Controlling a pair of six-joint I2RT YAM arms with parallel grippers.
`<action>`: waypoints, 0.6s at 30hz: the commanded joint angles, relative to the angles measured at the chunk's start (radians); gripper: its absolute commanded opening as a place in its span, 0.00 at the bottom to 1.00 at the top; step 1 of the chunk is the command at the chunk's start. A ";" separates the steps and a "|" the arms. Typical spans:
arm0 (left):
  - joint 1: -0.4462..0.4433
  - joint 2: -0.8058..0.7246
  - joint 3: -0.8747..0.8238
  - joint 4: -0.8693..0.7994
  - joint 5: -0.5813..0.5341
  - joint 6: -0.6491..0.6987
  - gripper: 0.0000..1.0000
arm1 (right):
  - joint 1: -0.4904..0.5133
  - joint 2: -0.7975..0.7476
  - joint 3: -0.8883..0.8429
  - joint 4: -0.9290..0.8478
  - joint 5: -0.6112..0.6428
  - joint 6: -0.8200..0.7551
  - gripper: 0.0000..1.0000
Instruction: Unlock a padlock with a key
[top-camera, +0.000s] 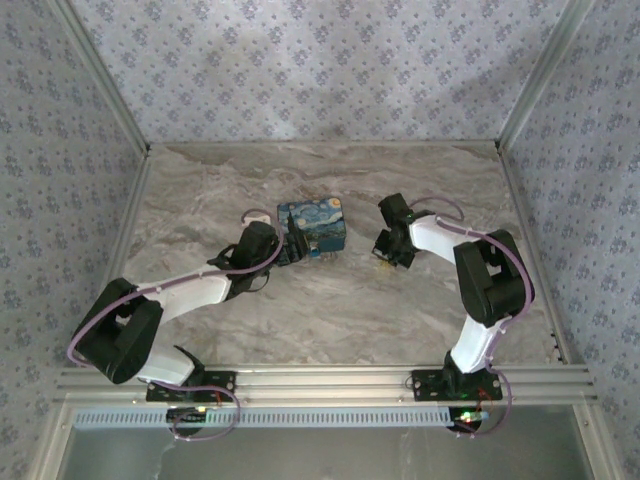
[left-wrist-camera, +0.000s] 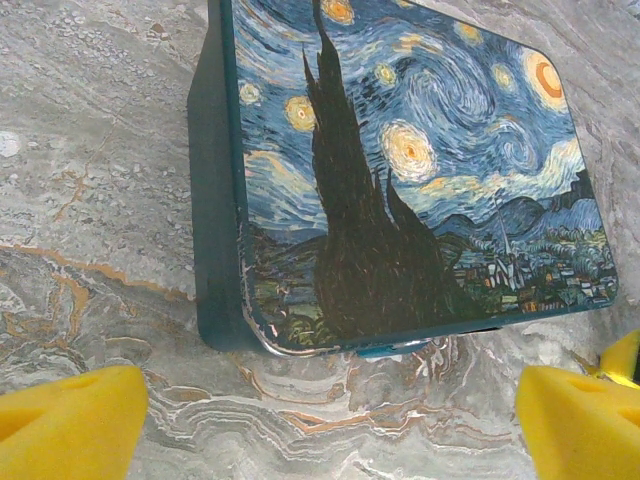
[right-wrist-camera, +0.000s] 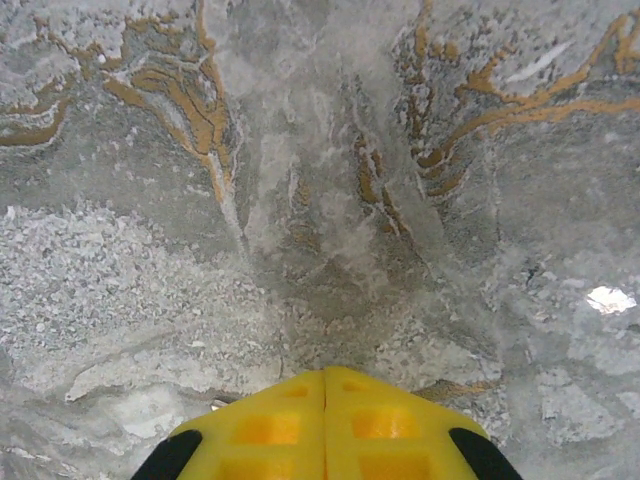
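Top external view showed a table (top-camera: 330, 310) with a grey marble-patterned top streaked in brown. It was closed in on the left, right and far sides by walls (top-camera: 300, 60) papered in a pale blue-grey floral print. Slim metal posts (top-camera: 98, 75) stood at the far corners, and a ribbed metal rail (top-camera: 330, 380) ran along the near edge, where both arm bases were bolted.

A blue box (top-camera: 312, 226) with a swirling starry-night print sat on the table near its middle, a little toward the far side. The left gripper (top-camera: 290, 250) hung at the box's near-left corner. In the left wrist view the left gripper (left-wrist-camera: 325, 405) was spread wide, its yellow fingers (left-wrist-camera: 70, 420) at the bottom corners with bare marble between them. The box's printed lid (left-wrist-camera: 400, 170) lay just beyond, untouched.

The right gripper (top-camera: 383, 250) hovered low over the table to the right of the box and apart from it. In the right wrist view the right gripper (right-wrist-camera: 325, 378) was clenched, its yellow pads pressed flat together with nothing visible between them. Veined marble with rust-coloured lines (right-wrist-camera: 200, 110) lay ahead of it.

Where the padlock lay could not be told.
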 joint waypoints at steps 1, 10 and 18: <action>-0.008 -0.021 -0.011 0.029 -0.014 -0.014 0.95 | 0.006 0.000 -0.021 -0.013 -0.011 0.012 0.12; -0.008 -0.025 -0.016 0.032 -0.019 -0.017 0.95 | 0.016 -0.041 -0.014 -0.026 -0.009 -0.006 0.20; -0.007 -0.025 -0.021 0.037 -0.016 -0.026 0.95 | 0.045 -0.040 -0.010 -0.037 -0.004 -0.010 0.24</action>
